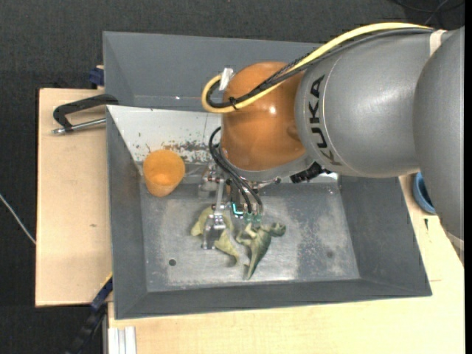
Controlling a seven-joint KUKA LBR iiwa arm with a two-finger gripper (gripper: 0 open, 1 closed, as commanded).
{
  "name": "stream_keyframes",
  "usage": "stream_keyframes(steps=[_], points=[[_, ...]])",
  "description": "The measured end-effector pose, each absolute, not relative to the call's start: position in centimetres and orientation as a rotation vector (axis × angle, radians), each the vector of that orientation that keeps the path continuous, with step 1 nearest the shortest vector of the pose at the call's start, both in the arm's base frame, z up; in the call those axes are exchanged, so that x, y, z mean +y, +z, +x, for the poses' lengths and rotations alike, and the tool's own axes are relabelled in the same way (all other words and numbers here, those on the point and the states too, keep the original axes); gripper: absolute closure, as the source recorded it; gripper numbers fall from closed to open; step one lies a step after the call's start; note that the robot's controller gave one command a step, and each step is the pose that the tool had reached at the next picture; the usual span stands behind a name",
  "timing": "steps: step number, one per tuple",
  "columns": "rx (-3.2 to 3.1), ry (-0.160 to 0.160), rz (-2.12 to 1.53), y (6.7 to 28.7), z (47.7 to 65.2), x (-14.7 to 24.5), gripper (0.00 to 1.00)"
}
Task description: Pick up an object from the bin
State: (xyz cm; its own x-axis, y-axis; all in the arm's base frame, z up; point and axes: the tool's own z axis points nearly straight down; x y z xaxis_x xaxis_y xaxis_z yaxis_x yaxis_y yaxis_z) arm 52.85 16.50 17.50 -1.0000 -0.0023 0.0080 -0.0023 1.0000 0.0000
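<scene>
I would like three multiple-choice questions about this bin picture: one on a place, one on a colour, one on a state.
1. Where in the bin does the orange round thing lie?
A) left part B) right corner C) centre
2. What colour is the toy dinosaur beside the pincer?
A) red B) green C) blue
3. How is the pincer placed?
A) outside the bin B) down by the dinosaur, mid-bin C) over the orange thing

Answers: 1 A, it sits near the left wall; 2 B, its body is green; 3 B, it hangs low beside the dinosaur.
</scene>
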Motion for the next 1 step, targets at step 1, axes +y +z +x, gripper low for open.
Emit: stream_keyframes(steps=[1], points=[[-3.136,0.002,-0.021,7.48,53.62,13.11,0.00]])
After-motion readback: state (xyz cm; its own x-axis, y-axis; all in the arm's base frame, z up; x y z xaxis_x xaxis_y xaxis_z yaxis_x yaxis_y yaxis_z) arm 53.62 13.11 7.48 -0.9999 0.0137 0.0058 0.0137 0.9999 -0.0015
